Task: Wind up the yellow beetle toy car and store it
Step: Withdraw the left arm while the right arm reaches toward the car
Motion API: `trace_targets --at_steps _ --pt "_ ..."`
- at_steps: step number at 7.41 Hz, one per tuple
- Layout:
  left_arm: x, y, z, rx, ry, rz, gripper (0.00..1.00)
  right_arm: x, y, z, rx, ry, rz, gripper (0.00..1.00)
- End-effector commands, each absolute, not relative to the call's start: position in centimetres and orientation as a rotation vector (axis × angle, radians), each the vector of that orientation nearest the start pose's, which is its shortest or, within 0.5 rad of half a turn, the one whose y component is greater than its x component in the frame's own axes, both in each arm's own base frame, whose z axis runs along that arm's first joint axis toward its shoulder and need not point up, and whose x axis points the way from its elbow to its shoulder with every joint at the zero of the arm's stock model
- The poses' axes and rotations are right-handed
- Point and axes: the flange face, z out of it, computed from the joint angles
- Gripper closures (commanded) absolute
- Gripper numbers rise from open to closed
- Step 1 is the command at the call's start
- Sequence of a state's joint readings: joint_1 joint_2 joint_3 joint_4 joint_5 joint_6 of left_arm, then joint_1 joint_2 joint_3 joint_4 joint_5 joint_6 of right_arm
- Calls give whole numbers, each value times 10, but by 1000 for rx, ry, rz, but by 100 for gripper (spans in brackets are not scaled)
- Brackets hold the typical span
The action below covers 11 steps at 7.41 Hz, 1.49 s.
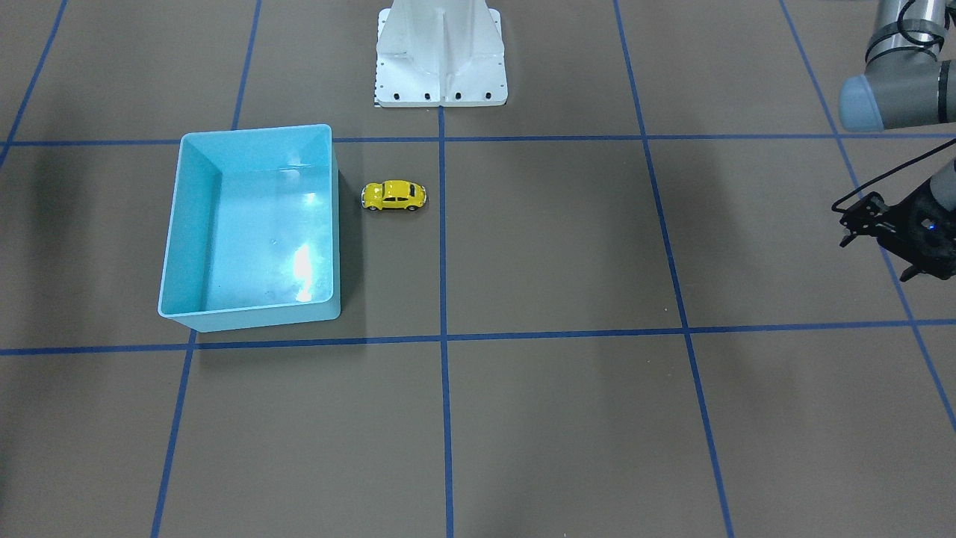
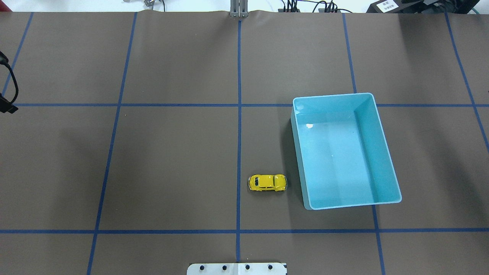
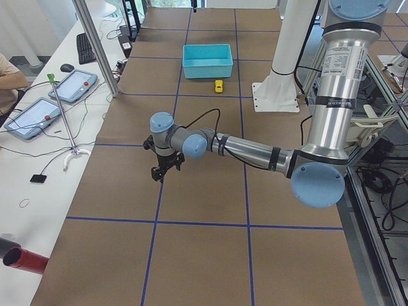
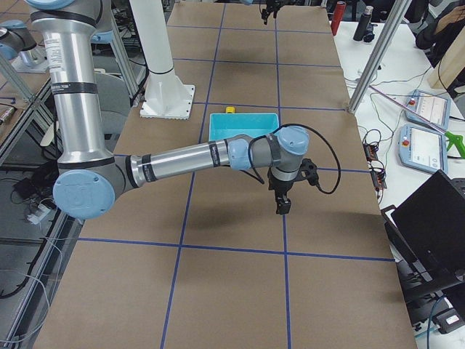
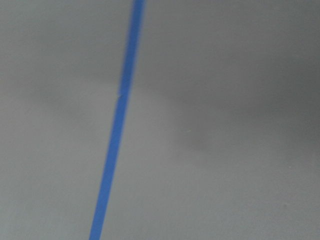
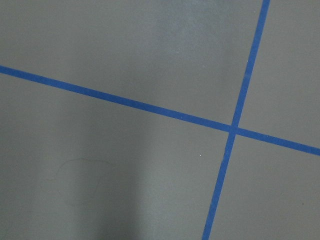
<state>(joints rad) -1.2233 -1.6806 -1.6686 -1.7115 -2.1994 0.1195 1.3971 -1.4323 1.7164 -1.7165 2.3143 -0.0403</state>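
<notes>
The yellow toy car (image 2: 267, 183) stands on its wheels on the brown table (image 2: 172, 160), outside the light blue bin (image 2: 332, 95) and just beside its wall, not touching it. The left claw (image 3: 164, 171) hangs low over the table with nothing in it, well apart from the car, which lies between this claw and the bin. Its fingers are spread wide apart. The right claw (image 4: 282, 204) points down on the other side of the bin, also far from the car; its state I cannot tell.
</notes>
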Motion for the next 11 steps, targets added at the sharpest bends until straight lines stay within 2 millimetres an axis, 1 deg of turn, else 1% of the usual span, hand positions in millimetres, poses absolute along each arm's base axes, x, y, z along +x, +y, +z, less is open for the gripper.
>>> trace_targets --at_steps 1,2,3,4,5,6,7,8,9,10,11 --pt "45 -537 547 225 678 250 0 -65 -589 442 63 -750 -302 0" --pt "19 -535 552 212 749 198 0 -81 -577 406 85 -750 -345 0" --pt "-5 -517 573 168 788 136 0 -97 -569 373 135 -749 -394 0" --pt "-35 -495 595 146 793 66 0 -118 -541 333 174 -760 -459 0" --pt "-61 -464 624 110 808 -6 0 -150 -518 298 238 -758 -556 0" --pt "-73 -442 643 81 809 -48 0 -198 -486 251 312 -771 -689 0" --pt "-75 -441 641 84 809 -53 0 -251 -457 212 396 -728 -817 0" --pt "-76 -441 642 68 808 -63 0 -302 -428 178 451 -723 -931 0" --pt "-76 -442 642 32 808 -79 0 -340 -399 156 490 -739 -1035 0" --pt "-76 -442 642 19 809 -83 0 -376 -370 141 577 -732 -1115 0" --pt "-75 -439 647 19 809 -74 0 -399 -352 146 650 -730 -1186 0"
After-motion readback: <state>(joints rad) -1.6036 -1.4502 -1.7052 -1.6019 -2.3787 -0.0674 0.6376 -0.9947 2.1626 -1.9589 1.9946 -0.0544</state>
